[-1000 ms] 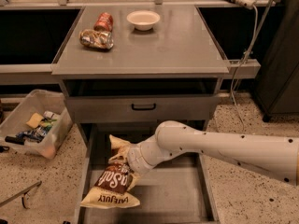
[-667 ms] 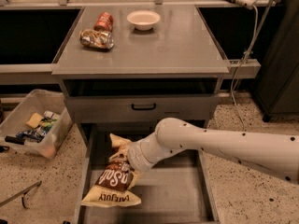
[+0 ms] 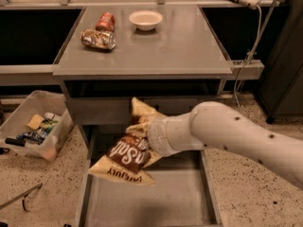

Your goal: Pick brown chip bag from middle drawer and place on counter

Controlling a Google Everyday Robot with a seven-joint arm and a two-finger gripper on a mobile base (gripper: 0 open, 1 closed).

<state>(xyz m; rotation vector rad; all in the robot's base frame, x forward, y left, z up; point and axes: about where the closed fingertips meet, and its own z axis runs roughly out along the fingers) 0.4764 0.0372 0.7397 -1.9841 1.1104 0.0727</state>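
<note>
- Camera view: the gripper (image 3: 143, 129) sits at the end of the white arm (image 3: 222, 131), which reaches in from the right over the open middle drawer (image 3: 156, 200). It is buried in the crumpled upper part of the brown chip bag (image 3: 127, 156). Since the bag hangs from it, clear of the drawer floor, I judge the gripper closed on the bag.
- The bag's long axis runs on a slant. One cream end points up and right, against the closed drawer front (image 3: 97, 111) above. The other end droops down and left of the gripper, over the drawer's left half.
- The coming move turns on one relation: the counter surface (image 3: 170, 48) lies above and behind the bag, and its front lip lies behind the bag's upper end. By my reading, the bag is already far enough out to rise past that lip.
- On the counter surface stand two crushed cans (image 3: 98, 39) at back left and a white bowl (image 3: 146, 19). The right and front parts are bare.
- Against the frames a second ago, the bag's lower end has risen from near the drawer floor. The arm's wrist has moved up and slightly right, while the cans and bowl are unchanged.
</note>
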